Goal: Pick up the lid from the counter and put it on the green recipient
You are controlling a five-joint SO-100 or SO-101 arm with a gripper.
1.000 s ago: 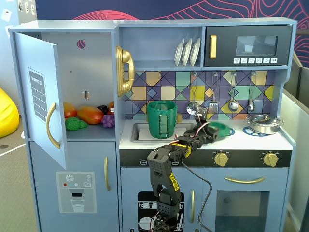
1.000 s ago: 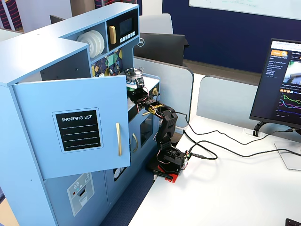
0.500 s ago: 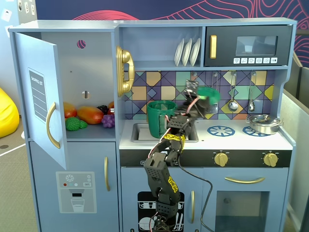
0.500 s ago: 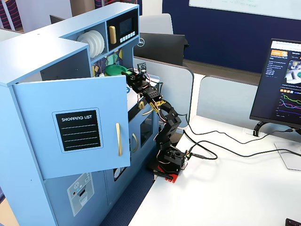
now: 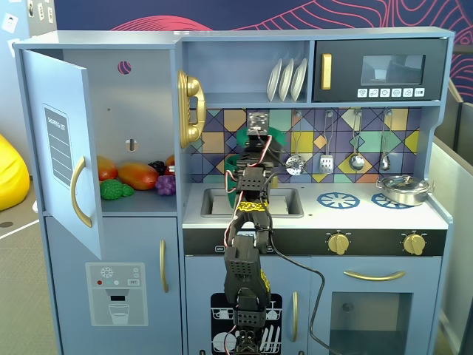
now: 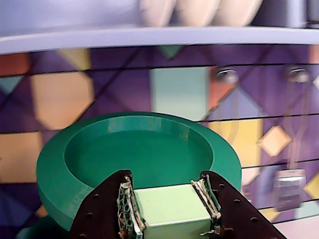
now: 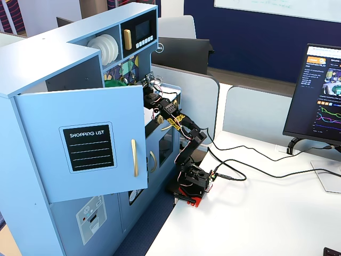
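My gripper (image 6: pixel 166 188) is shut on the pale green square knob (image 6: pixel 172 211) of the green lid (image 6: pixel 55 172). It holds the lid up in the air in front of the tiled back wall, with the lid's dished face toward the wrist camera. In a fixed view the lid (image 5: pixel 243 139) shows as green behind the gripper (image 5: pixel 256 146), above the sink. It also shows past the cabinet door in a fixed view (image 7: pixel 112 82). A dark green sliver (image 6: pixel 42 233) sits below the lid in the wrist view. I cannot tell if it is the green recipient, which the arm partly hides.
The sink (image 5: pixel 284 201) lies below the arm. A steel pot (image 5: pixel 403 190) stands on the right burner, with a blue burner ring (image 5: pixel 338 200) beside it. Utensils (image 5: pixel 326 160) hang on the back wall. A shelf with plates (image 5: pixel 287 79) is close overhead. The fridge door (image 5: pixel 63 148) stands open at left.
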